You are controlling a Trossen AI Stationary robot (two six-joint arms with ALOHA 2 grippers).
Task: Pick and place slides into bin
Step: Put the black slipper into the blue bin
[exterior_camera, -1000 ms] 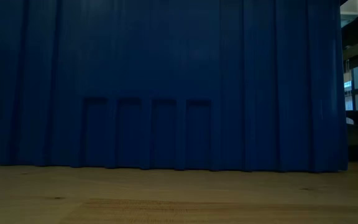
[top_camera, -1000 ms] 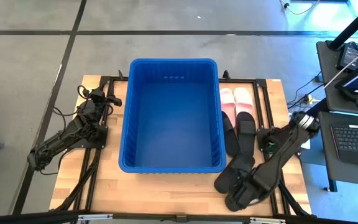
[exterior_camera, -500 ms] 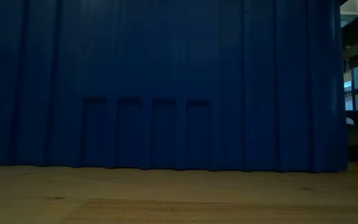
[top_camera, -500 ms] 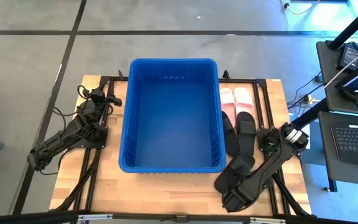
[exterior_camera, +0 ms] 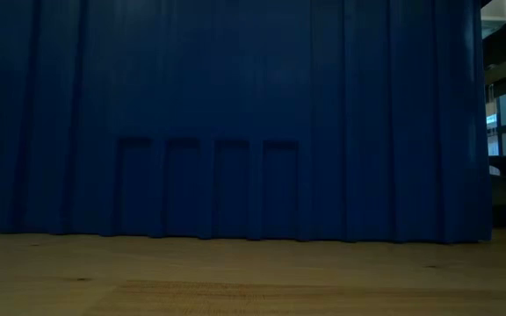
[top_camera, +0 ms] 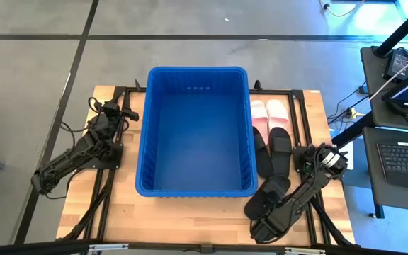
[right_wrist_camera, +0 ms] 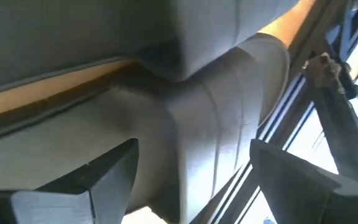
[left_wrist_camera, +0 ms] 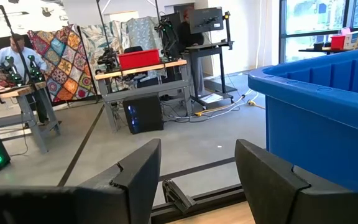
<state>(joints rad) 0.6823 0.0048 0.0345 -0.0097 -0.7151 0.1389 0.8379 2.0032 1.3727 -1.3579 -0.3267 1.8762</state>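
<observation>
The blue bin (top_camera: 197,131) stands mid-table, and its wall (exterior_camera: 235,114) fills the low view. Right of it lie two pale pink slides (top_camera: 269,113) and two black slides (top_camera: 273,152) side by side, soles on the table. Two more black slides (top_camera: 266,198) lie near the front right. My right gripper (top_camera: 264,228) slants down over the nearer one, open, its fingers on either side of that slide's strap (right_wrist_camera: 216,143). My left gripper (top_camera: 122,112) waits open at the table's left, level, beside the bin (left_wrist_camera: 316,106). My right gripper (right_wrist_camera: 194,149) stands astride the near black slide's strap, coming from above at a slant. I cannot tell whether its fingers (right_wrist_camera: 104,177) touch the slide. The slide lies on the table.
Black metal rails (top_camera: 299,120) run along the table on both sides of the bin. A strip of bare wood (top_camera: 190,212) lies in front of the bin. A desk with a laptop (top_camera: 406,156) stands beyond the right edge. Two people stand far off in the room.
My right arm has folded lower, and its gripper has sunk onto the near black slide, tipping more steeply downward and shifting slightly toward the table's near-left. Its fingers stay open. The slides and the bin have not moved.
</observation>
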